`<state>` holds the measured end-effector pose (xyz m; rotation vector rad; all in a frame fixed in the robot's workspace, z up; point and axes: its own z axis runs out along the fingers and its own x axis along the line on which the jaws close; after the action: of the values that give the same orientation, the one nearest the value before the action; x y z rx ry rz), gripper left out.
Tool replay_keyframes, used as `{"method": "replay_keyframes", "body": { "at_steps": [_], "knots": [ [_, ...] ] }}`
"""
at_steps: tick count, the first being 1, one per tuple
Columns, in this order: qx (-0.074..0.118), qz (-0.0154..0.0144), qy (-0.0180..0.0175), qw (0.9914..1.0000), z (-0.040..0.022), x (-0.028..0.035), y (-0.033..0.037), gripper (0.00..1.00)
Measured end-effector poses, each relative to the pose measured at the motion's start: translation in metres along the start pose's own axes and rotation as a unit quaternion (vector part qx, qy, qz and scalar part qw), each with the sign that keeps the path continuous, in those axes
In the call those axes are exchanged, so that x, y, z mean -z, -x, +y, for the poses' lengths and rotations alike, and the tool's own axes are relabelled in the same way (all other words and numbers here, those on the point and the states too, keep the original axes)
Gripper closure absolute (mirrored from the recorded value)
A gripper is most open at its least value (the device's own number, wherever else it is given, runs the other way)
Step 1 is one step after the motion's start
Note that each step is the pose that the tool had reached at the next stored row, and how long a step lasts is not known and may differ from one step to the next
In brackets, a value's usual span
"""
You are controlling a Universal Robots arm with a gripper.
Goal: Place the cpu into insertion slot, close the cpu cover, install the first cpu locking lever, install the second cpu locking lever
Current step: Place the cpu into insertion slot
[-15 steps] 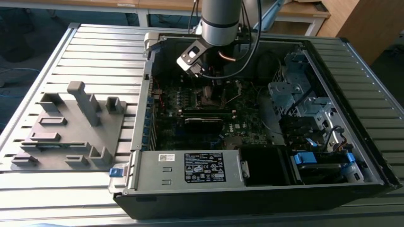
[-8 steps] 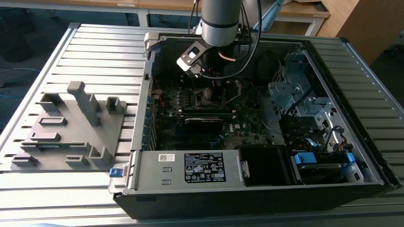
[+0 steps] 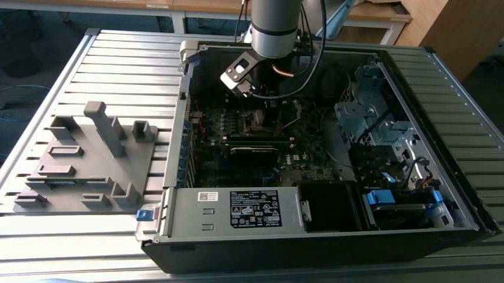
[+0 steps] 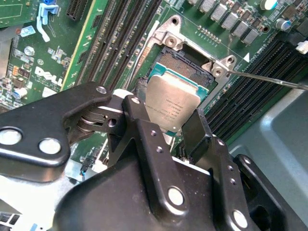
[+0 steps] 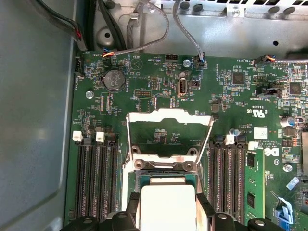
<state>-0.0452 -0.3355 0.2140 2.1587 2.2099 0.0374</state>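
My gripper (image 4: 163, 114) is shut on the cpu (image 4: 172, 102), a small square chip with a dull silver top, its two black fingers (image 4: 196, 131) clamping opposite edges. The chip hangs slightly tilted over the near part of the insertion slot (image 4: 185, 61), whose dark recess shows beyond it; I cannot tell whether they touch. In the first wrist view the cpu (image 5: 166, 202) sits between the fingers just before the slot (image 5: 163, 172), and the cpu cover (image 5: 168, 117) stands swung up and open behind it. A thin locking lever (image 4: 269, 79) sticks out beside the socket. The gripper (image 3: 266, 100) hovers over the motherboard.
Long black memory slots (image 5: 94, 178) flank the socket, with a green memory stick (image 5: 252, 190) in one. Cables (image 5: 144, 33) hang near the case wall. A drive cage (image 3: 370, 118) and power supply (image 3: 236, 209) crowd the open case. A grey fixture (image 3: 87, 159) lies on the table.
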Motion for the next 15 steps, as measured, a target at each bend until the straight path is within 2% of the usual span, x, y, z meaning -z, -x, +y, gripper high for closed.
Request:
{"method": "replay_keyframes", "body": {
  "at_steps": [15],
  "knots": [
    [0.002,-0.0004,-0.0002,1.0,-0.0015,-0.0088,-0.0001,0.46]
  ]
}}
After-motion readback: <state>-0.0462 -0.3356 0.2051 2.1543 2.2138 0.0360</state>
